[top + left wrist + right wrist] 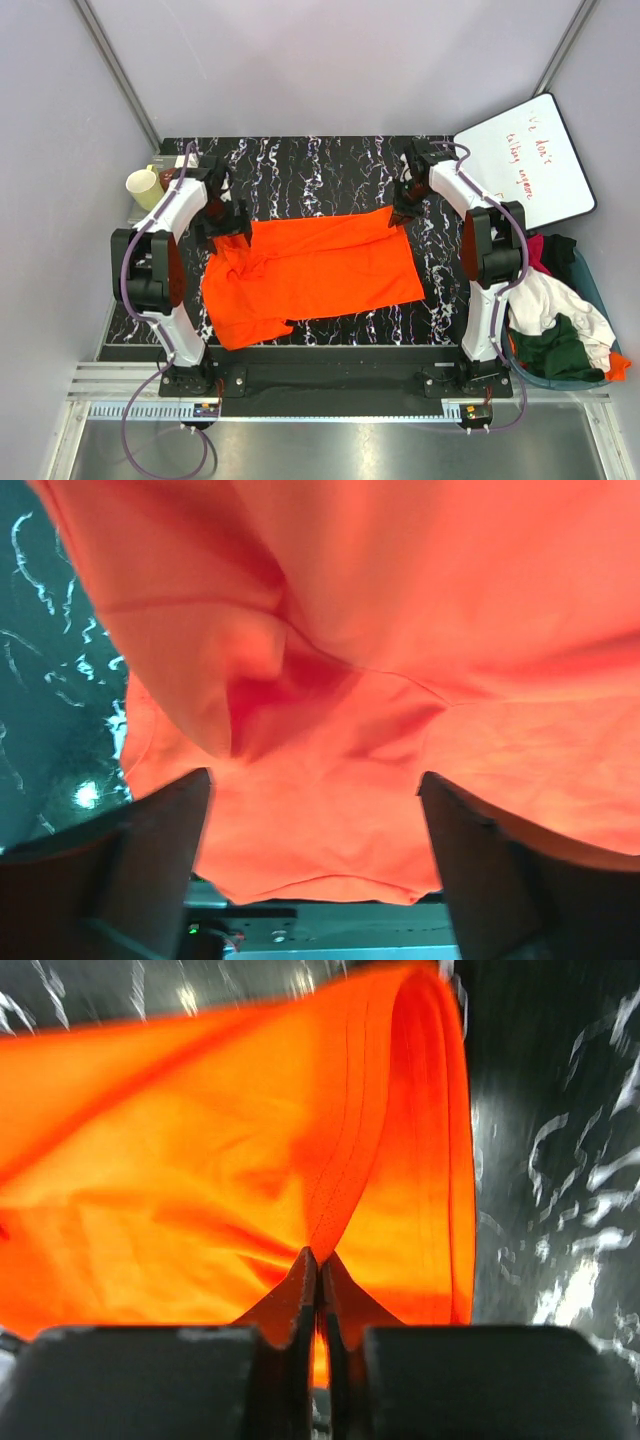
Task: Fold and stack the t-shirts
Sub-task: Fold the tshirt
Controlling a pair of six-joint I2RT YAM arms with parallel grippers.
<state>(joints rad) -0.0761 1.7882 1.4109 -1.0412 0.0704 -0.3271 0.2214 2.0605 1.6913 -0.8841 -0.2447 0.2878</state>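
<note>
A bright orange t-shirt (pixel 310 275) lies spread across the black marbled table (pixel 330 165), rumpled at its left end. My left gripper (pixel 222 222) is open at the shirt's far left corner; in the left wrist view its fingers (pixel 150 860) stand wide apart over the orange cloth (pixel 400 630). My right gripper (pixel 403 212) is shut on the shirt's far right corner. In the right wrist view its gripper (pixel 320 1260) pinches a fold of the orange fabric (pixel 200 1160). Other t-shirts, white (pixel 560 300), dark green (pixel 550 350) and magenta-red (pixel 535 250), sit heaped at the right.
A blue basket (pixel 600 290) at the right edge holds the heaped shirts. A white board with red handwriting (pixel 530 160) leans at the back right. A cream cup (pixel 143 187) stands at the back left. Grey walls close in the table.
</note>
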